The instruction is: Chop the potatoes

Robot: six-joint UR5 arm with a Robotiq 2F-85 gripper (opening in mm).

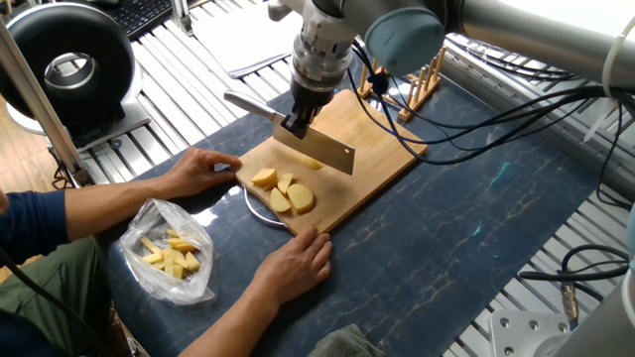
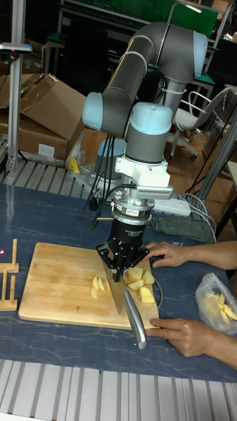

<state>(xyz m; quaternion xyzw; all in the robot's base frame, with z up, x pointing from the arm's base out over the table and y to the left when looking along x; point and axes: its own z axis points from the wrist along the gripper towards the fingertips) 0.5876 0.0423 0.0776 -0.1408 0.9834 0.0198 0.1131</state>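
Bamboo makes up the pale rectangular cutting board lying on the dark blue marbled table cover, and on its near end sit the pale yellow peeled potato pieces, a small cluster of rounded chunks with a few little slices apart, under the blade. The black two-finger gripper hangs just above the board with its fingers pinched on the rectangular steel cleaver where blade meets handle, the silver handle sticking out over a long side of the board; the edge points down and hovers just beside the cluster on its far side, which looks like a stance for coming straight down to chop. A person's two bare hands flank the near end of the board, one at its corner and the other at the front edge, probably steadying it. Both are close to the potatoes and the blade's path, so they are the main hazard to a downward cut. A clear plastic bag of yellow sticks lies well apart by the person, a small wooden rack stands past the board's far end, and a black ring-shaped fan sits off the table.
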